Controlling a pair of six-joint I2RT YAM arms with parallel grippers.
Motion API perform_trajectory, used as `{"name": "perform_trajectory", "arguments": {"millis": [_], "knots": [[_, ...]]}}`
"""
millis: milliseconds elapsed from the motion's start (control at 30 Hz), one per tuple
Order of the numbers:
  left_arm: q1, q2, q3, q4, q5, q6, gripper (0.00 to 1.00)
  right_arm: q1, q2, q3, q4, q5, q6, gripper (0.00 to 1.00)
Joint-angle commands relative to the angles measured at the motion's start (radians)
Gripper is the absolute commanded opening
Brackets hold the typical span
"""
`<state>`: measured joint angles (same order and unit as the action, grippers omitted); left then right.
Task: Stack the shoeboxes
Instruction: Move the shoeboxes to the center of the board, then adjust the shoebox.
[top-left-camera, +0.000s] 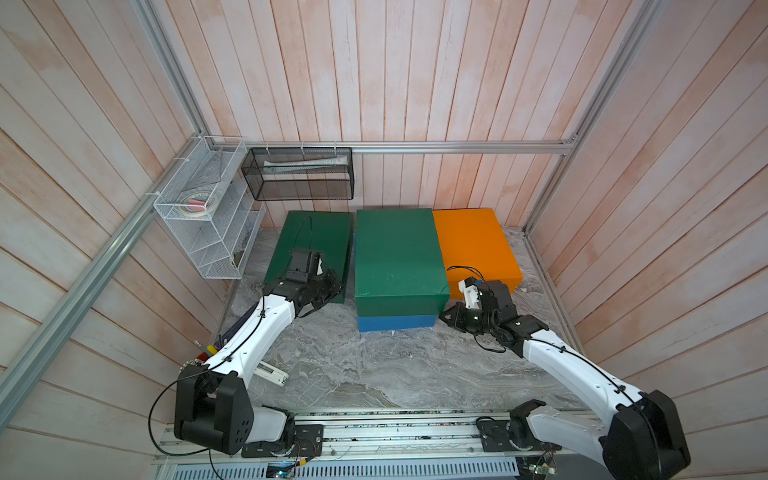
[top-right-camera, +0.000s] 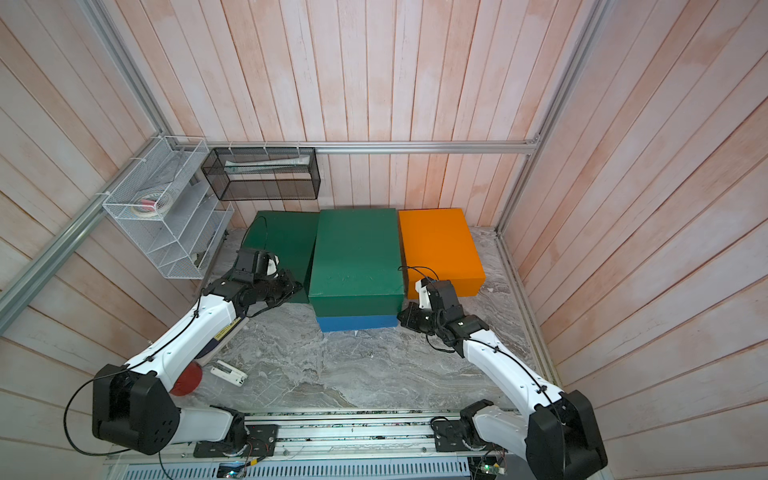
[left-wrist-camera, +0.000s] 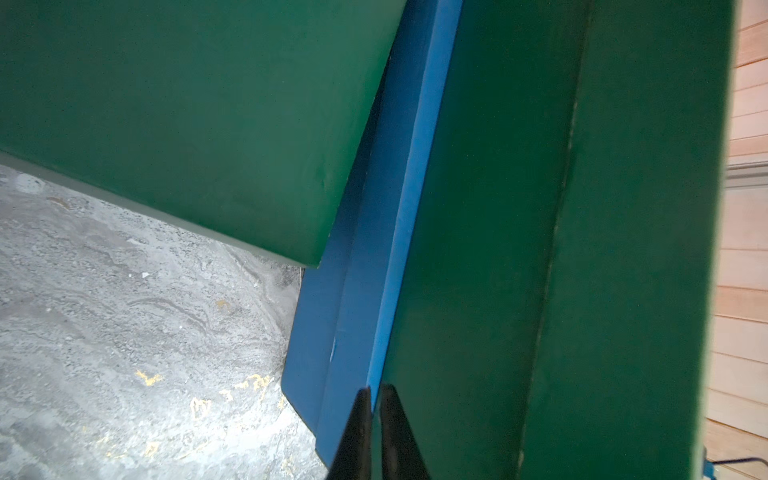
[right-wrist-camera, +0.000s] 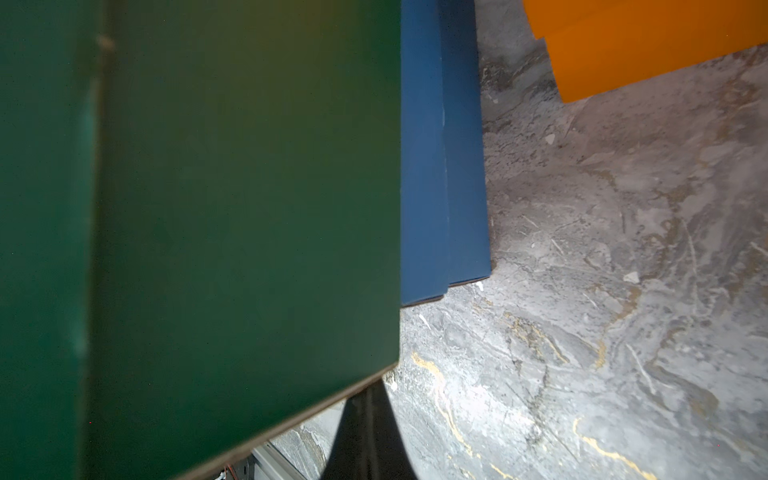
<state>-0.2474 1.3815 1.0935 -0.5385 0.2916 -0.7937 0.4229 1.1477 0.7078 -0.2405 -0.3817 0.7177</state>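
In both top views a dark green shoebox (top-left-camera: 399, 253) (top-right-camera: 355, 253) lies on a blue shoebox (top-left-camera: 397, 323) (top-right-camera: 359, 323) mid-table, overhanging it to the right. A second green shoebox (top-left-camera: 316, 237) (top-right-camera: 282, 232) lies to the left and an orange shoebox (top-left-camera: 473, 245) (top-right-camera: 440, 245) to the right. My left gripper (top-left-camera: 340, 286) (left-wrist-camera: 374, 390) is shut, its tips at the seam where the upper green box (left-wrist-camera: 498, 249) meets the blue one (left-wrist-camera: 365, 291). My right gripper (top-left-camera: 444, 313) (right-wrist-camera: 372, 388) is shut and empty, its tips at the upper green box's (right-wrist-camera: 249, 187) lower front-right corner.
A white wire rack (top-left-camera: 208, 208) hangs on the left wall and a black mesh basket (top-left-camera: 299, 174) on the back wall. Near the left arm are a red cup (top-right-camera: 187, 380), a small white item (top-right-camera: 228, 372) and a dark book (top-right-camera: 224, 332). Metal rails edge the table.
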Motion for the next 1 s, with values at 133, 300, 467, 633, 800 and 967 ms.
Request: {"name": "perform_trajectory", "arguments": {"millis": [133, 300, 467, 633, 800, 967], "knots": [[0.004, -0.001, -0.026, 0.016, 0.008, 0.001, 0.11, -0.034, 0.001, 0.033, 0.029, 0.037, -0.018, 0.0], [0.004, -0.003, -0.028, 0.014, 0.009, 0.0, 0.1, -0.049, -0.001, 0.033, 0.026, 0.02, -0.037, 0.0], [0.003, 0.002, -0.03, 0.018, -0.006, 0.005, 0.11, -0.065, -0.053, -0.027, -0.055, 0.09, -0.053, 0.0], [0.004, 0.045, -0.025, 0.039, -0.005, 0.012, 0.11, -0.197, -0.073, -0.024, -0.023, 0.079, -0.092, 0.0], [0.015, 0.11, 0.017, 0.069, -0.009, 0.021, 0.11, -0.271, 0.09, 0.103, 0.085, 0.059, -0.141, 0.0], [0.031, 0.2, 0.085, 0.086, 0.005, 0.035, 0.12, -0.297, 0.3, 0.267, 0.143, 0.01, -0.176, 0.0]]}}
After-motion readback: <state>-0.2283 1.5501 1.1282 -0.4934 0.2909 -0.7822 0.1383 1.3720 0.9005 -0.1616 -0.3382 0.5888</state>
